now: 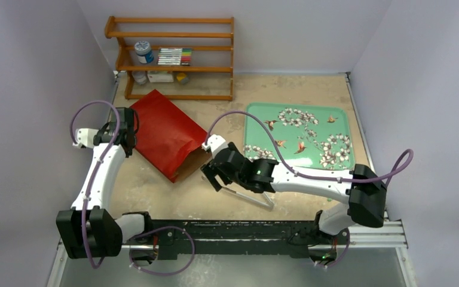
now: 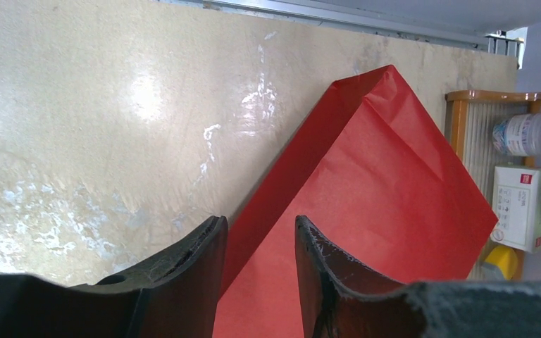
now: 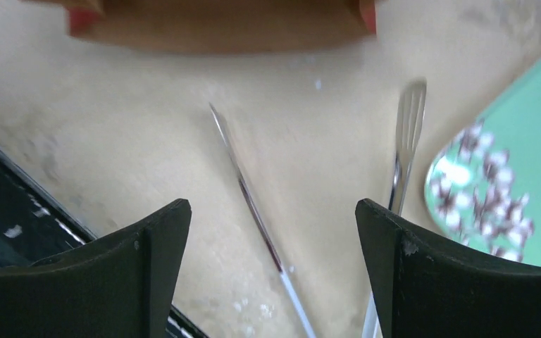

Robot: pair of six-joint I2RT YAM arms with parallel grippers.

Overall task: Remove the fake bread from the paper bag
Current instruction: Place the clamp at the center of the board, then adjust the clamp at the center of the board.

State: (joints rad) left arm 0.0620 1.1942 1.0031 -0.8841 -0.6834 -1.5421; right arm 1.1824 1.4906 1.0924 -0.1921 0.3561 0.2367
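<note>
While my left gripper (image 2: 260, 227) hovers near its closed end, the glossy red paper bag (image 1: 167, 134) lies diagonally, mouth toward my released right gripper (image 3: 271, 205) above metal tongs (image 3: 407, 134).

Paper bag (image 1: 166, 133): you see it lying on its side on the table (image 1: 155, 197), left of centre and set diagonally. The outside is glossy red and creased. In the left wrist view one long fold ridge runs up the length of the bag (image 2: 387, 190), with one face lit and the other in shade. The closed end points far-left. The mouth points near-right and stands open, showing you plain brown kraft inside. In the right wrist view, red rim corners frame that brown opening. What lies deeper inside you cannot see.
</note>
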